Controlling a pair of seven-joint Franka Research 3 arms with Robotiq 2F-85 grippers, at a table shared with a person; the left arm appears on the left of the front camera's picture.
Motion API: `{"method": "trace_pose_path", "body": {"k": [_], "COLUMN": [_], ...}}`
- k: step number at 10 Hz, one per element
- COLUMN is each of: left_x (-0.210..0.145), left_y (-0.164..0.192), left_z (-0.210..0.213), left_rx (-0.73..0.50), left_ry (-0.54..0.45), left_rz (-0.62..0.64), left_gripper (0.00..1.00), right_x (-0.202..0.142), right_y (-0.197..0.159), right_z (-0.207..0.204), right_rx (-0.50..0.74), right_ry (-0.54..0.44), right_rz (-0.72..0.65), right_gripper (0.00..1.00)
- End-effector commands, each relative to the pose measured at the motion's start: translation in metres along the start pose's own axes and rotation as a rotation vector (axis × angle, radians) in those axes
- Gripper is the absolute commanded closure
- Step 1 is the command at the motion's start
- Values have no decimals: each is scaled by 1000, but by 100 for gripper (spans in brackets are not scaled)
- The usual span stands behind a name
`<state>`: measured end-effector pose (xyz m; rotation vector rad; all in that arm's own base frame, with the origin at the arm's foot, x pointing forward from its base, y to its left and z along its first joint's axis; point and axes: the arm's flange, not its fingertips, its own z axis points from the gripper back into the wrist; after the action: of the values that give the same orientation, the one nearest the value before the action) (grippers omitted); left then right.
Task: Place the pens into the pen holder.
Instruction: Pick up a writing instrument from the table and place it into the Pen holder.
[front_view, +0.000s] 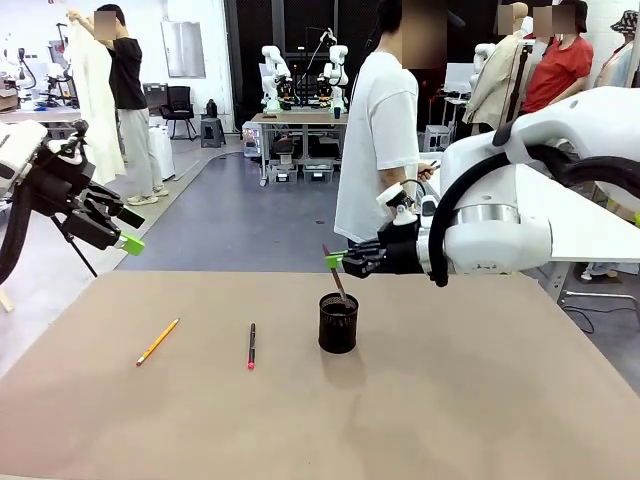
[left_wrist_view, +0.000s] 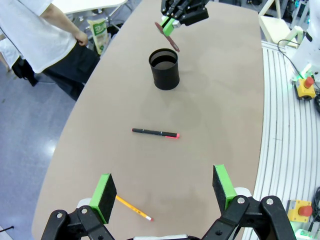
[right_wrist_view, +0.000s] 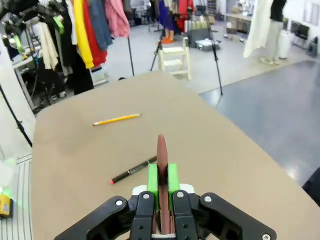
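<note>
Centre of the front view: my right gripper (front_view: 335, 260), fingers clamped on the slim dark-red pen (front_view: 337, 278), holds it tilted over the mouth of the small black metal-mesh pen holder (front_view: 338, 328). At upper left my left gripper (front_view: 128, 230) hangs empty, fingers apart. The yellow-orange pencil (front_view: 158, 341) and black red-tipped pen (front_view: 251, 346) lie at lower left on the brown table (front_view: 480, 400); I judge none stowed yet

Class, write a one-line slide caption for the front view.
Right gripper holds dark-red pen over pen holder; pencil, black pen on table.
</note>
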<state>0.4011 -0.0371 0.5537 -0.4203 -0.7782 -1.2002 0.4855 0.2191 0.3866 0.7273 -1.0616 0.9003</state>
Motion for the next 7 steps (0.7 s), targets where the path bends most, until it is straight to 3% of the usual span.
{"method": "trace_pose_path", "body": {"k": [1,2,4,5,7], "left_x": [1,1,1,1,1], "left_y": [1,1,1,1,1], "left_z": [1,1,1,1,1], "left_rx": [-5,-5,-5,-5,-5], "left_ry": [-18,-18,-18,-18,-18], "left_rz": [-4,-4,-4,-4,-4], "left_gripper": [0,0,0,0,0], "right_x": [6,0,0,-2,-9], "right_y": [-1,0,0,-3,-20], "right_z": [-4,0,0,3,-9], "right_rx": [-222,0,0,-61,-36], "right_ry": [-64,0,0,-2,-59], "right_rz": [-126,0,0,-45,-22], "right_gripper": [100,100,100,100,100]}}
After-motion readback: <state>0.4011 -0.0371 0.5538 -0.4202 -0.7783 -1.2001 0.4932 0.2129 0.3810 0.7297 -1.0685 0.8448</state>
